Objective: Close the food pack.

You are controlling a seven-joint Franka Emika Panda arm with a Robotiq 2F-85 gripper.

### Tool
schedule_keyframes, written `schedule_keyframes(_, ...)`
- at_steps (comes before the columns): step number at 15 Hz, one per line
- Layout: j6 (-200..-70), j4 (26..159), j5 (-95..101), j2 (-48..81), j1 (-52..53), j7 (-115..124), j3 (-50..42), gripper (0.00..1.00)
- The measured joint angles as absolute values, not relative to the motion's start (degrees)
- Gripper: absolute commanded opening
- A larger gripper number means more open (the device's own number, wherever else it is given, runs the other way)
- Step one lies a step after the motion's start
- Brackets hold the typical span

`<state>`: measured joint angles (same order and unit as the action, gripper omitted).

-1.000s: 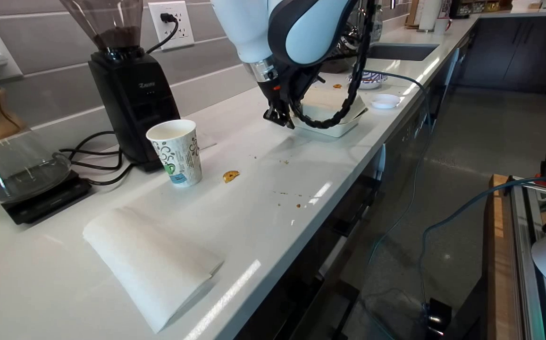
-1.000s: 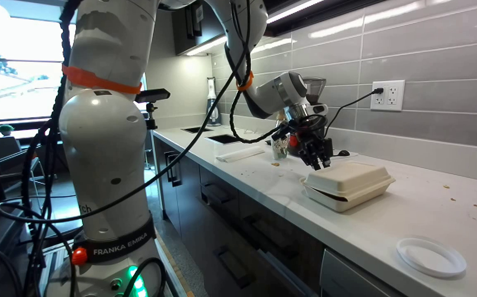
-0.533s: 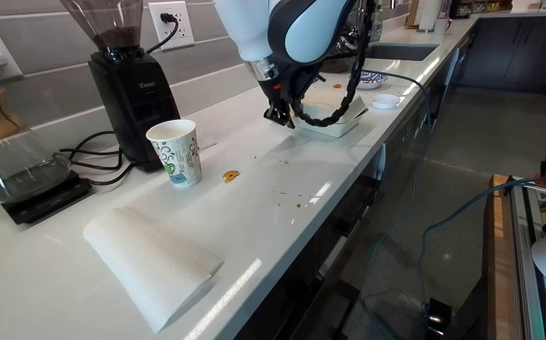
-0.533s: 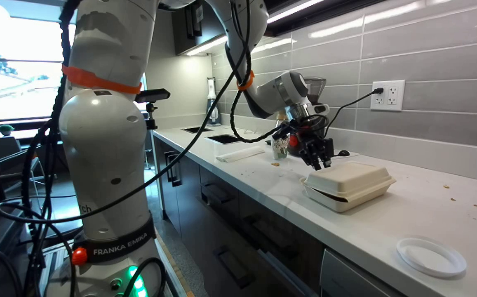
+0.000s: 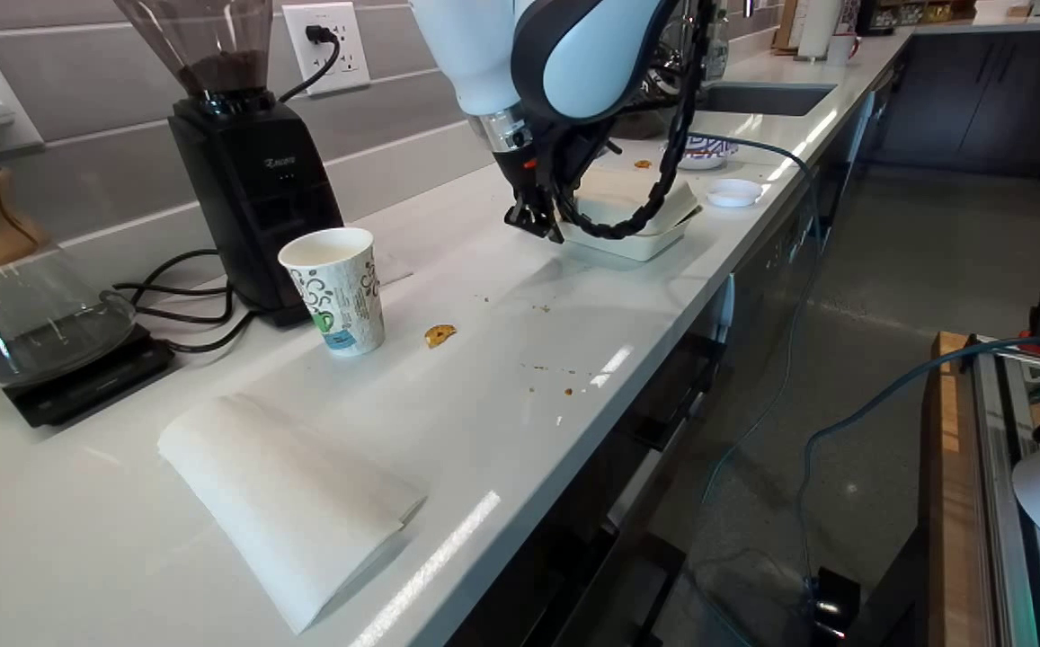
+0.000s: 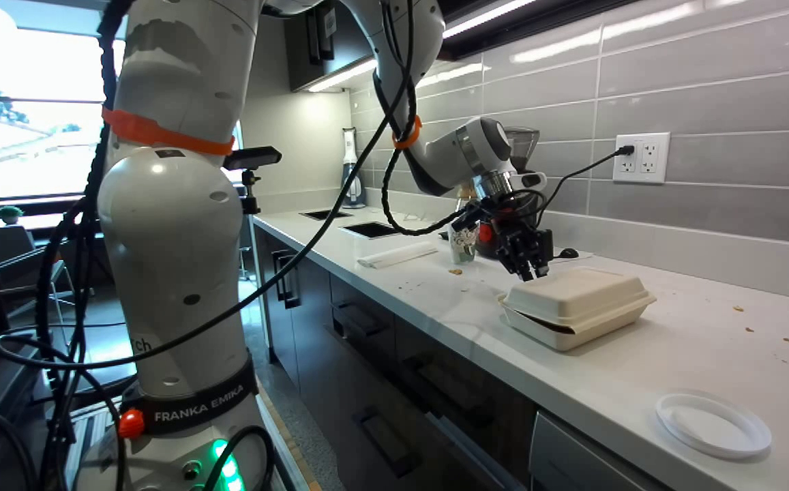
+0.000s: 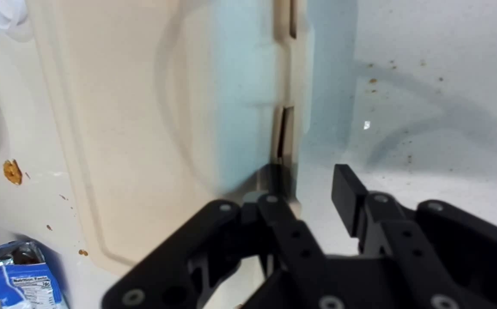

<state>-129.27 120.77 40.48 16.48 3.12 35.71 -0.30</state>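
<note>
The food pack (image 6: 578,300) is a pale hinged box on the counter, with its lid down over the base. In that exterior view a dark gap shows between lid and base at the near corner. The pack also shows in an exterior view (image 5: 609,190), partly behind the arm, and in the wrist view (image 7: 123,124), with slots along its rim. The food inside is hidden. My gripper (image 7: 306,189) is open, with nothing between its fingers. One finger overlaps the pack's slotted edge; I cannot tell if it touches. The gripper (image 6: 534,274) is beside the pack's grinder-side end.
A paper cup (image 5: 344,301), a black coffee grinder (image 5: 259,193) and a folded white cloth (image 5: 286,503) stand on the counter. A white round lid (image 6: 715,424) lies near the counter's front edge. A blue packet (image 7: 22,279) and crumbs lie by the pack.
My gripper and the pack have shifted very slightly to the right in an exterior view. Nothing else has visibly changed.
</note>
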Motion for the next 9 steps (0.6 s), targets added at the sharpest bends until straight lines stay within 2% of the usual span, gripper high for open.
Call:
schedule_keyframes(2,-129.31,120.78,40.32,16.45,3.14,35.48,-0.3,0.47)
schedule_keyframes(3,-129.32,120.78,40.29,16.43,3.16,35.45,-0.3,0.52)
schedule_keyframes(4,-129.39,120.78,40.29,16.42,3.19,35.4,-0.3,0.49)
schedule_keyframes(9,-129.49,120.78,40.29,16.17,3.39,35.3,-0.3,0.5)
